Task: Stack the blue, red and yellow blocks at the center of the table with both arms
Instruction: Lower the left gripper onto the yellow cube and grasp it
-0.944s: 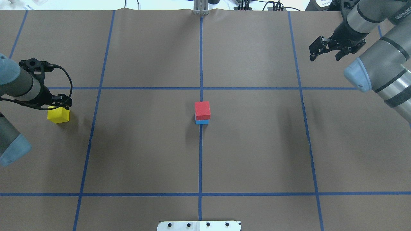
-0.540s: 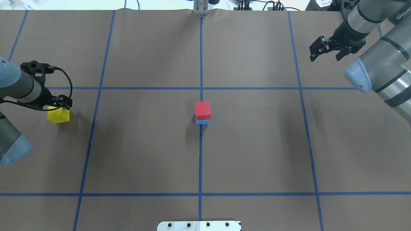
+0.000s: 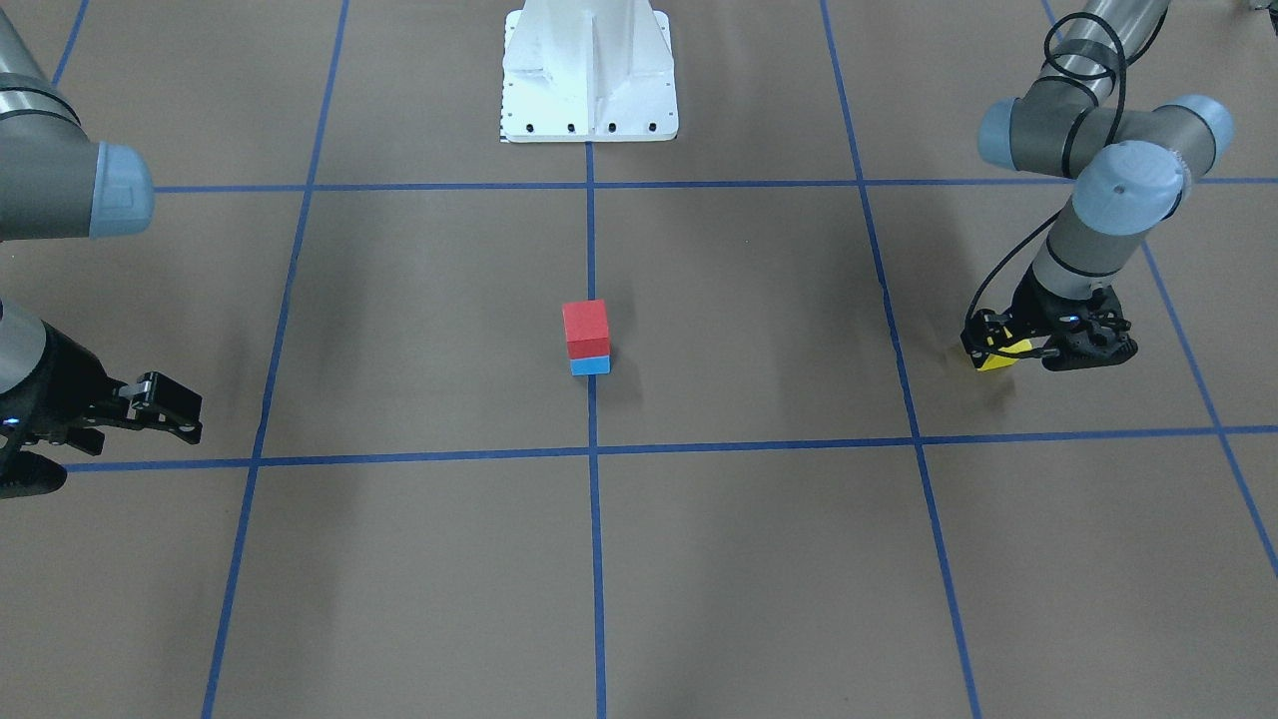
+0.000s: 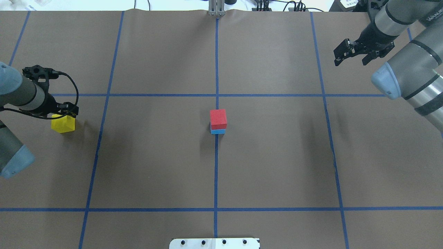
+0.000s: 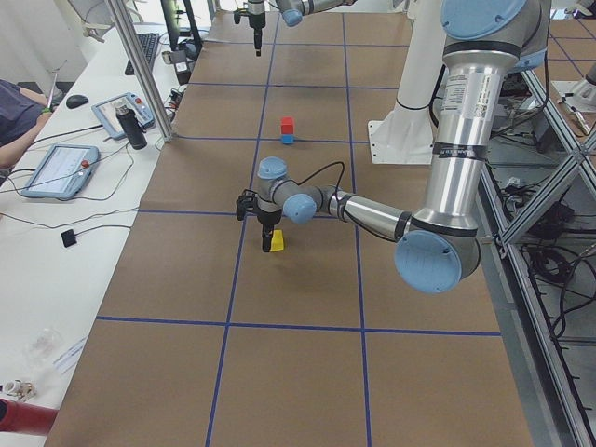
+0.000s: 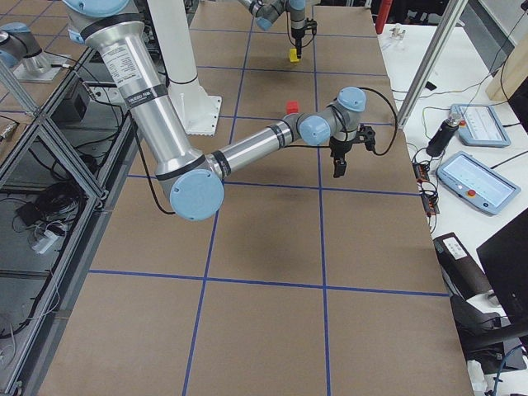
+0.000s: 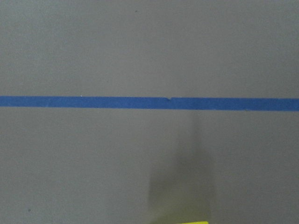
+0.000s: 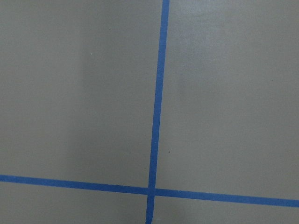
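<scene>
Brown paper tabletop with a blue tape grid, wide shot from above. Red block sits squarely on blue block at the centre line of the tape, so two of three layers are done.

Yellow block is on the paper at mid-left of the overhead frame, well apart from the stack. Left gripper is down over it, pointing at the table, with its fingers at the block's sides. That reads as lining up for a pickup. Cannot tell if the fingers are pressed on the block or just around it. The left wrist view only catches a yellow sliver at its bottom edge.

Right gripper is at upper right with jaws spread and nothing in them, likely parked out of the way so the centre is free for the last placement.
</scene>
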`<state>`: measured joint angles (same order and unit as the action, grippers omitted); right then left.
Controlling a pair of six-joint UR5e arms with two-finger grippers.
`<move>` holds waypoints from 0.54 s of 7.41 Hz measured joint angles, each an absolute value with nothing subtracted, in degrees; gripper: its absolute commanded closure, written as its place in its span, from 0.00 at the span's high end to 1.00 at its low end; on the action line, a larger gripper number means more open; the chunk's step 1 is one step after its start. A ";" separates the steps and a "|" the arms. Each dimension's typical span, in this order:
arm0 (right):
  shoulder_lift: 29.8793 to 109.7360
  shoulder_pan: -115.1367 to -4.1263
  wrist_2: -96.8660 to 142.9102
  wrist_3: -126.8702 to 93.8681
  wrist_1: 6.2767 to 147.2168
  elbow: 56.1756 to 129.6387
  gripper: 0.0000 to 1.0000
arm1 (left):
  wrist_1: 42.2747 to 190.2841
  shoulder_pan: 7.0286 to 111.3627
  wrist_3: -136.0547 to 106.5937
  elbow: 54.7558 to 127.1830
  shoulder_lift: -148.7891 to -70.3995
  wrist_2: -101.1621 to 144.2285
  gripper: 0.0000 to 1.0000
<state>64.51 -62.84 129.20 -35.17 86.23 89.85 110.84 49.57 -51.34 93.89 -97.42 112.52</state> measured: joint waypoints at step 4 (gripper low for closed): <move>64.51 -62.84 129.20 -35.09 86.22 89.88 0.99 | 110.91 49.57 -52.75 93.99 -97.04 117.32 0.94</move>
